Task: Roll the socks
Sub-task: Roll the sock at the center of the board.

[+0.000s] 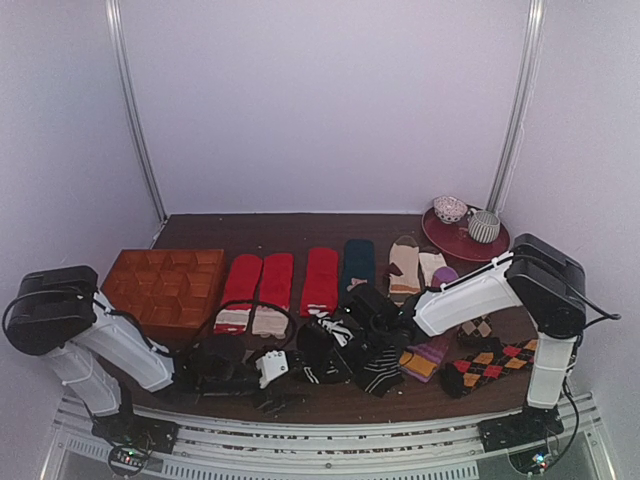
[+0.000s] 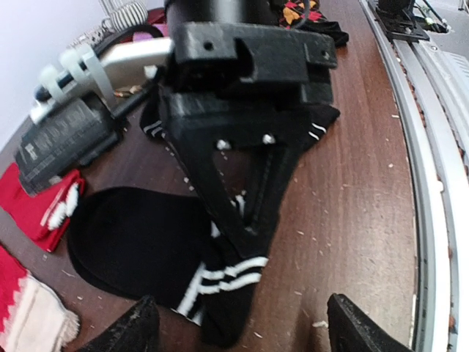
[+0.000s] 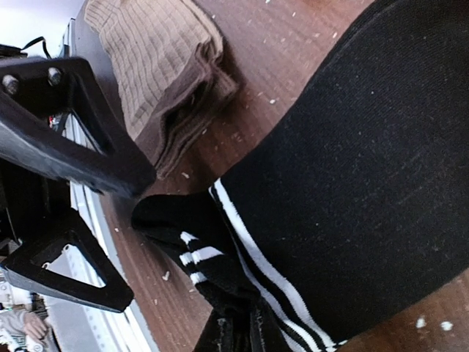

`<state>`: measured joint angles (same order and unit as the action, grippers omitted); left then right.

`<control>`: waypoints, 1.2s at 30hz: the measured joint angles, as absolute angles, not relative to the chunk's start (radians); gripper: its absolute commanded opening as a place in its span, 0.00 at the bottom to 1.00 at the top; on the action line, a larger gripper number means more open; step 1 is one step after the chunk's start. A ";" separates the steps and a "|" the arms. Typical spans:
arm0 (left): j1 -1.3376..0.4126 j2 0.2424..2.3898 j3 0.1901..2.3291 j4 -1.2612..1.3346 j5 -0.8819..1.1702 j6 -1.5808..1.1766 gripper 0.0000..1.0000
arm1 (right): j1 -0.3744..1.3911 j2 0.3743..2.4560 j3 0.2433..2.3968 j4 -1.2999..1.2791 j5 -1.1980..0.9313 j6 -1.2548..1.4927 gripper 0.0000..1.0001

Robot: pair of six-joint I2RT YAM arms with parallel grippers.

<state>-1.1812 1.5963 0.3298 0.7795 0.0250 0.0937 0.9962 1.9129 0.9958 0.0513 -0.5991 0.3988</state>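
The mostly black sock lies flat on the brown table, and its white-banded cuff is bunched up. My right gripper is shut on that cuff at the sock's edge. In the left wrist view its black triangular finger comes down onto the cuff. My left gripper is open, its tips on either side of the cuff and just short of it. In the top view both grippers meet near the table's front middle, left and right. The thinly striped sock lies just right of them.
A wooden compartment tray stands at the left. Red socks and a dark sock lie behind. Argyle socks lie at the right and a plate with cups at the back right. A folded tan sock lies nearby.
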 measured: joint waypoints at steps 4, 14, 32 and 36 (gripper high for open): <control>-1.181 1.608 0.330 0.842 0.007 0.144 0.42 | 0.993 1.917 0.996 0.046 -0.624 0.415 0.08; -1.182 1.718 0.379 0.876 0.082 0.220 0.51 | 0.985 1.920 0.985 0.057 -0.647 0.424 0.08; -1.182 1.776 0.394 0.875 0.059 0.208 0.35 | 0.979 1.920 0.973 0.071 -0.666 0.426 0.08; -1.182 1.789 0.410 0.864 0.053 0.202 0.34 | 0.977 1.920 0.970 0.073 -0.672 0.427 0.08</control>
